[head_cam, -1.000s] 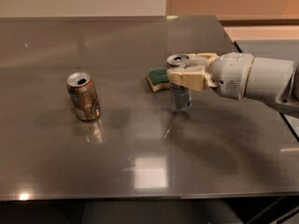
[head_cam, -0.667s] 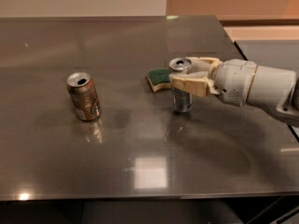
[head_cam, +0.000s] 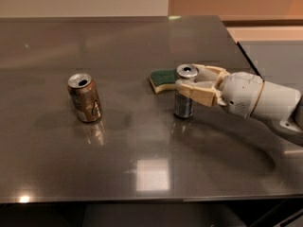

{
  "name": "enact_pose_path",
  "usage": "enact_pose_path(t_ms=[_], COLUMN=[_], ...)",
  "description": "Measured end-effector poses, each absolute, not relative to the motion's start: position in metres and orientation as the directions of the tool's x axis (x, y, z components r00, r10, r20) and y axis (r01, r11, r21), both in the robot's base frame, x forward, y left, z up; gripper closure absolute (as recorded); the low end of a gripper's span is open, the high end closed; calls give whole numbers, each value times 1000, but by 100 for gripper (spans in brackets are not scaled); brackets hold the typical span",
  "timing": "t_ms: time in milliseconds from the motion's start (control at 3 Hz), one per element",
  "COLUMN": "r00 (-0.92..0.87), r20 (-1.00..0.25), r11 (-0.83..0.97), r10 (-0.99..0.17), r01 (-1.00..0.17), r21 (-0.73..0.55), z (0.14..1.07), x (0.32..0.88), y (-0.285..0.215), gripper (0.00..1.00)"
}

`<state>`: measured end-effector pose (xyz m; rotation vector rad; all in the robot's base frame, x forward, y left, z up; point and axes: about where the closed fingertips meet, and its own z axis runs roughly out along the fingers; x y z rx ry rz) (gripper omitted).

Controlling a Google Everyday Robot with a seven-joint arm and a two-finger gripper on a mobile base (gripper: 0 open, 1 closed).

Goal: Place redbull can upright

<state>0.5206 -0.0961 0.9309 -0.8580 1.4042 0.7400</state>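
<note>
The redbull can (head_cam: 183, 105) is slim and silver with blue patches. It stands upright on the dark steel table (head_cam: 142, 145), right of centre, with its base at or just above the surface. My gripper (head_cam: 188, 78) reaches in from the right. Its cream fingers (head_cam: 196, 92) are opening around the upper part of the can, one on the near side and one on the far side. The white arm (head_cam: 255, 100) stretches off to the right edge.
A green and yellow sponge (head_cam: 161, 80) lies just behind and left of the redbull can. A wider brownish-gold can (head_cam: 84, 98) stands upright at the left. The table's right edge (head_cam: 236, 46) is close behind the arm.
The gripper and the redbull can have moved together slightly down and to the right, bringing the can's base down to the table. The brownish can and the sponge have not moved.
</note>
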Motion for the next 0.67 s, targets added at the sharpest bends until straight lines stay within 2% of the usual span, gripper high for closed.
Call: enact_pose_path(t_ms=[667], r00=[51], r20=[-999], r11=[512], r10=[-18], r01=[-857], r21=[-53], z=[928], x=[520], y=[-98], gripper=[12])
